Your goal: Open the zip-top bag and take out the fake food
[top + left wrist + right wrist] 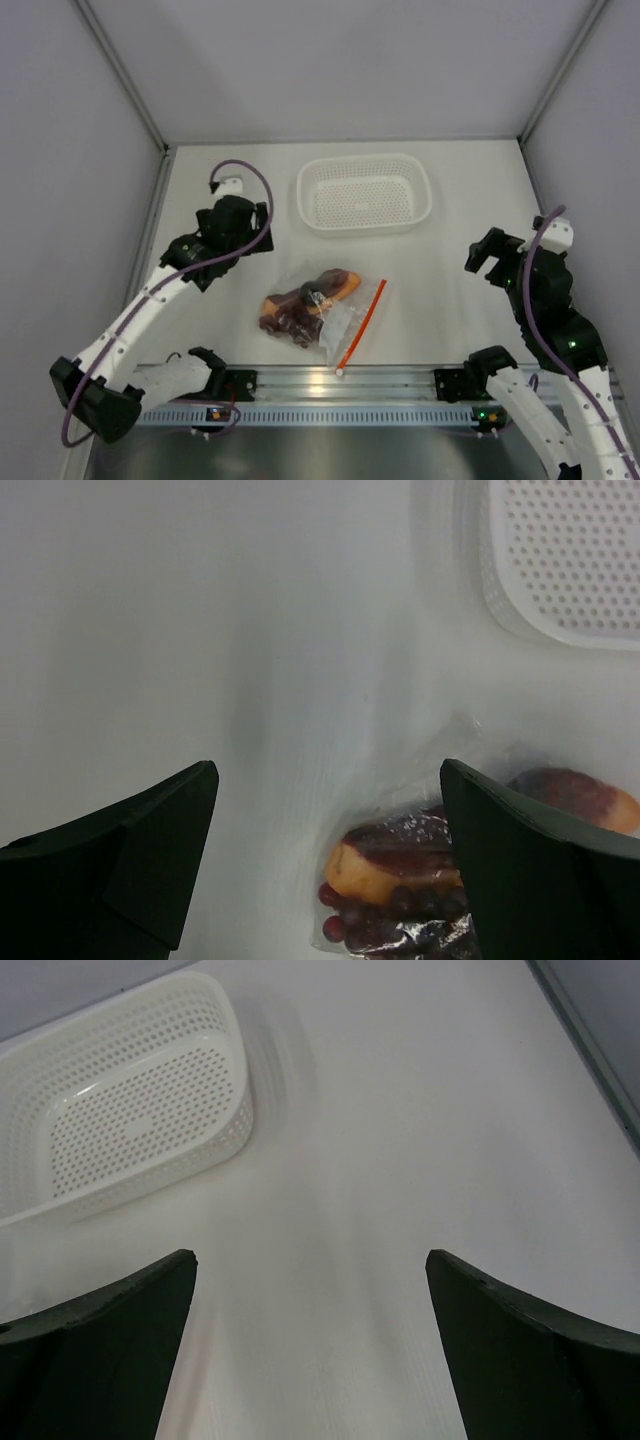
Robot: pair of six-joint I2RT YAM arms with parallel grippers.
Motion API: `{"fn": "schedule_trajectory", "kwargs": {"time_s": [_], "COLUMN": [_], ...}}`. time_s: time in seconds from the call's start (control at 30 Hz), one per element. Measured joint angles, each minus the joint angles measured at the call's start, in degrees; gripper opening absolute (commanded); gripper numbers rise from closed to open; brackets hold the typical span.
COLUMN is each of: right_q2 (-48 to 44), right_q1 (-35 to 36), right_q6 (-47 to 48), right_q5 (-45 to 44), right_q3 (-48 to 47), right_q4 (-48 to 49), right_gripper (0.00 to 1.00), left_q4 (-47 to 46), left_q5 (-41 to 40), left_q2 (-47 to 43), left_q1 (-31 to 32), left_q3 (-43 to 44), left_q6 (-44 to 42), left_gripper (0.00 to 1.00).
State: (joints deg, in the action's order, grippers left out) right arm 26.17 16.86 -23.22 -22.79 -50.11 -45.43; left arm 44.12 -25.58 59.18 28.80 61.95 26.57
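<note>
So the bag (335, 318) is lying near the middle of the table's (450, 300) near edge and looks zipped to me. The toy food (300, 305) is bunched at its left end, and the orange zip strip (362, 320) is on its right side, running toward the near edge. The left claw (260, 230) hangs just beyond the bag toward the left edge, fingers spread, nothing in it. The right claw (488, 256) is over by the right edge, also wide open and empty. The basket (365, 160) sits by the far edge. If it were me, I'd pinch only loose plastic right below the strip, one claw per side, and peel slowly. Grab the food lump and the whole bag probably just drags.
</note>
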Motion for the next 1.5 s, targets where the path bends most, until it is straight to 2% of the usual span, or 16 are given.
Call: {"fn": "schedule_trajectory", "kwargs": {"time_s": [0.2, 0.53, 0.7, 0.9, 1.1, 1.23, 1.33, 1.43, 1.47, 1.5], "right_q2": [1.81, 1.53, 0.81, 0.15, -0.57, -0.66, -0.66, -0.68, -0.68, -0.68], "right_q1": [0.0, 0.0, 0.0, 0.0, 0.0, 0.0, 0.0, 0.0, 0.0, 0.0], "right_q6": [-0.02, -0.46, -0.48, -0.48, -0.48, -0.48, -0.46, -0.44, -0.46, -0.44], "right_q5": [0.44, 0.42, 0.44, 0.94, 1.51, 2.12, 2.51, 2.89, 2.97, 3.02], "right_q3": [2.16, 2.49, 2.49, 2.84, 2.89, 2.93, 3.28, 3.34, 3.34, 3.37], "right_q4": [-0.33, -0.46, -0.44, -0.42, -0.46, -0.42, -0.42, -0.37, -0.37, -0.39], "right_gripper": [0.99, 0.99, 0.99, 0.99, 0.99, 0.99, 0.99, 0.99, 0.99, 0.99], "left_q4": [0.13, 7.76, 13.29, 20.17, 23.41, 24.37, 25.24, 25.68, 25.79, 25.86], "left_q5": [-6.78, -18.49, -21.22, -21.99, -22.03, -22.27, -23.37, -24.5, -24.94, -25.31], "left_q2": [12.74, 29.27, 40.41, 50.86, 56.57, 60.19, 62.18, 62.49, 62.49, 62.49], "left_q1": [21.29, 45.88, 55.04, 59.8, 61.33, 61.48, 61.44, 61.09, 60.87, 60.61], "left_q3": [3.76, 15.43, 20.5, 26.34, 28.09, 29.0, 29.33, 29.33, 29.33, 29.33], "left_q6": [2.27, 11.41, 16.26, 19.65, 21.55, 22.03, 22.71, 23.08, 23.1, 23.34], "left_gripper": [0.98, 0.96, 0.96, 0.92, 0.74, 0.56, 0.39, 0.17, 0.05, 0.0]}}
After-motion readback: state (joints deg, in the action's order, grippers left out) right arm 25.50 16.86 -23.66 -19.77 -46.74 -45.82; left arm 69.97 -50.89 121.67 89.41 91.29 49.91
